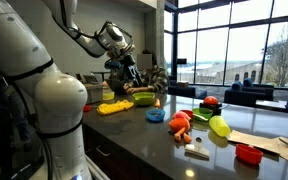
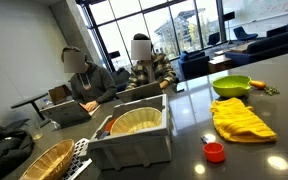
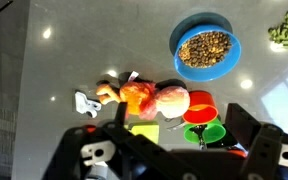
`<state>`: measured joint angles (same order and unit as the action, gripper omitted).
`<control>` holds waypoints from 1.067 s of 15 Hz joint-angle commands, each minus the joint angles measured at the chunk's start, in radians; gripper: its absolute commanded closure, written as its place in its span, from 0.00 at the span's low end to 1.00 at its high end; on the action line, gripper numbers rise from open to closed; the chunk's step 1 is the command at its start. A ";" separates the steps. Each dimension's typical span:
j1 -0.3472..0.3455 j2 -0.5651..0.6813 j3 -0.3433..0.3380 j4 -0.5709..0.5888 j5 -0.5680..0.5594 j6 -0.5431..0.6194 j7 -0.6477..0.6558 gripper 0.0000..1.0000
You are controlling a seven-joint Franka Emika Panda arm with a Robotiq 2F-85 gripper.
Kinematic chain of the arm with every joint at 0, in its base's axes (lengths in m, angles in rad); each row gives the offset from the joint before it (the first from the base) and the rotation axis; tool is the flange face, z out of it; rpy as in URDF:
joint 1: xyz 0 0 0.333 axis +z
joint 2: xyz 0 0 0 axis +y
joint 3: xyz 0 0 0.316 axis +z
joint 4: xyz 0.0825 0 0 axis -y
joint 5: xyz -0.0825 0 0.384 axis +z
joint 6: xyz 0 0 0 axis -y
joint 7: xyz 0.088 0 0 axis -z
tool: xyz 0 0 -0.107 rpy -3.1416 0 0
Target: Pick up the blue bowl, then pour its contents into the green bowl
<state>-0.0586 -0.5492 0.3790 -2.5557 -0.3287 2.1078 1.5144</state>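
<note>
The blue bowl sits on the dark counter, filled with brown pellets, toward the top right of the wrist view. It also shows in an exterior view. The green bowl stands behind it, next to a yellow cloth; it lies by the same cloth in the opposite exterior view and is out of the wrist view. My gripper hangs high above the counter, open, with nothing between its fingers. In an exterior view the gripper is up over the green bowl's area.
An orange and pink soft toy, a red cup and a green cup lie under the gripper. A lime-yellow cup, a red bowl and a yellow cloth share the counter. A grey bin stands by the edge; people sit behind.
</note>
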 commanded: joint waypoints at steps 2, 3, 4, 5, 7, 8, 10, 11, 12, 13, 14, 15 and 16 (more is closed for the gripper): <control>-0.051 0.061 -0.031 0.063 -0.077 0.026 0.154 0.00; -0.055 0.084 -0.048 0.081 -0.066 0.035 0.179 0.00; -0.047 0.123 -0.077 0.100 -0.024 0.047 0.178 0.00; -0.045 0.154 -0.092 0.114 -0.003 0.053 0.188 0.00; -0.041 0.220 -0.109 0.135 0.011 0.062 0.206 0.00; -0.037 0.250 -0.120 0.142 0.017 0.064 0.209 0.00; -0.028 0.309 -0.140 0.155 0.022 0.063 0.219 0.00; -0.021 0.335 -0.152 0.159 0.027 0.065 0.220 0.00; -0.014 0.358 -0.162 0.166 0.034 0.064 0.224 0.00; -0.005 0.385 -0.173 0.173 0.045 0.061 0.222 0.00; 0.002 0.402 -0.184 0.173 0.052 0.061 0.220 0.00; 0.011 0.417 -0.194 0.171 0.067 0.061 0.215 0.00; 0.018 0.431 -0.204 0.166 0.079 0.059 0.215 0.00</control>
<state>-0.0757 -0.1628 0.2138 -2.4032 -0.2838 2.1710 1.7197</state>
